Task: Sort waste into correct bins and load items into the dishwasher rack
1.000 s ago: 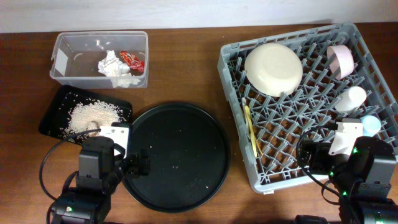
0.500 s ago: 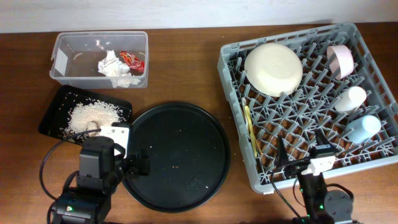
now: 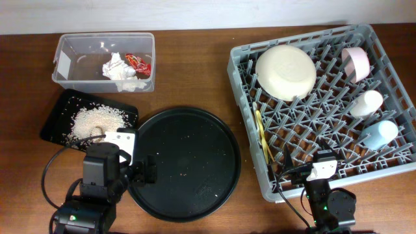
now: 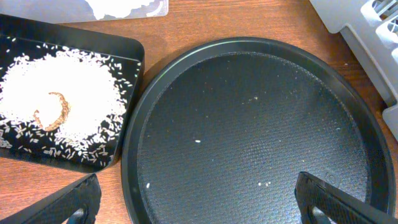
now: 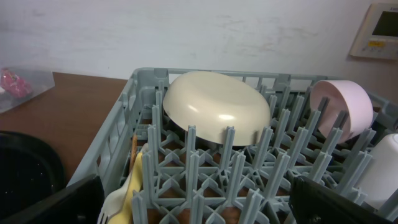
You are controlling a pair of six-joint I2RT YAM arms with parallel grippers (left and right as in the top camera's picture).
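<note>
The grey dishwasher rack (image 3: 237, 71) holds the cream bowl (image 3: 286, 70), pink bowl (image 3: 356, 63), white cup (image 3: 367, 103), light blue cup (image 3: 379, 133), and yellow and white cutlery (image 3: 262, 133) with a chopstick (image 5: 132, 146). My right gripper (image 3: 305, 159) is open and empty at the rack's front edge; it also shows in the right wrist view (image 5: 199, 205). The clear tub (image 3: 65, 45) holds tissues (image 3: 118, 70) and the red wrapper (image 3: 138, 62). The flat black tray (image 3: 55, 117) holds rice (image 4: 62, 93) and a brown bit (image 4: 53, 112). My left gripper (image 4: 199, 205) is open and empty over the round tray's near edge.
A large round black tray (image 3: 185, 162) lies between the flat tray and the rack, with a few stray rice grains on it. Bare wooden table (image 3: 195, 71) lies between the tub and the rack. A white wall stands behind the rack (image 5: 143, 87).
My right arm has drawn back from the light blue cup at the rack's right side to the rack's front edge, then shifted slightly left. The left arm has not moved.
</note>
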